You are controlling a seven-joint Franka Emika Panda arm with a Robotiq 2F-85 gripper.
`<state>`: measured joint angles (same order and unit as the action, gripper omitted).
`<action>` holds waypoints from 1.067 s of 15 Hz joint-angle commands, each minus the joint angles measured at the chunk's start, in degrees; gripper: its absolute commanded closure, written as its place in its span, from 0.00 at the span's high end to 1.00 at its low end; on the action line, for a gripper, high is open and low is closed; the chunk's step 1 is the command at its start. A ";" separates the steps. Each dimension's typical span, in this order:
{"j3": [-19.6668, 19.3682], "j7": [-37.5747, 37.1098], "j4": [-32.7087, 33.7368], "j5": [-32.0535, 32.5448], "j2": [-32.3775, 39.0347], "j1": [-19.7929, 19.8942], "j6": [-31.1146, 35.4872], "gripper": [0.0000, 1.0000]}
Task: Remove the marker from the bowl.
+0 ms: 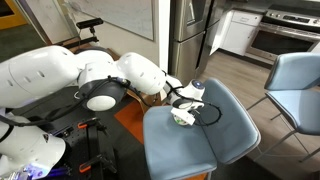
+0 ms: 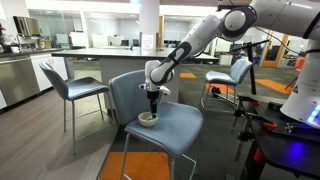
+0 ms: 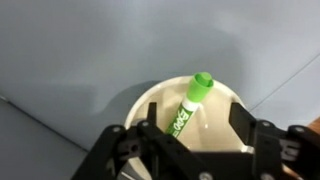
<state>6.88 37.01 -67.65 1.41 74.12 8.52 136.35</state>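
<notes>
In the wrist view we see the fingers point(image 3: 245, 125) spread wide, with the green marker point(image 3: 190, 103) lying between them in the white bowl point(image 3: 148, 97). Its lower end is hidden behind their linkage. In an exterior view the marker is small but can be made out, and the bowl point(image 2: 147, 119) sits just below the fingertips on the blue chair seat point(image 2: 178, 126).

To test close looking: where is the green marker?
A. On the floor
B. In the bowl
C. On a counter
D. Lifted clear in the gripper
B: the wrist view shows the marker lying in the bowl, with the gripper open on either side of it.
</notes>
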 commanded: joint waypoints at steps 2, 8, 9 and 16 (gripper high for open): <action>0.59 0.55 8.93 1.48 4.98 0.09 -4.78 0.41; 0.35 0.68 14.98 1.23 8.40 0.04 -8.18 0.00; 0.34 0.72 15.58 1.16 8.75 0.08 -8.61 0.05; -0.17 1.13 15.28 0.68 7.89 0.09 -9.64 0.05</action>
<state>6.86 37.10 -54.04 1.69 81.56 8.52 128.99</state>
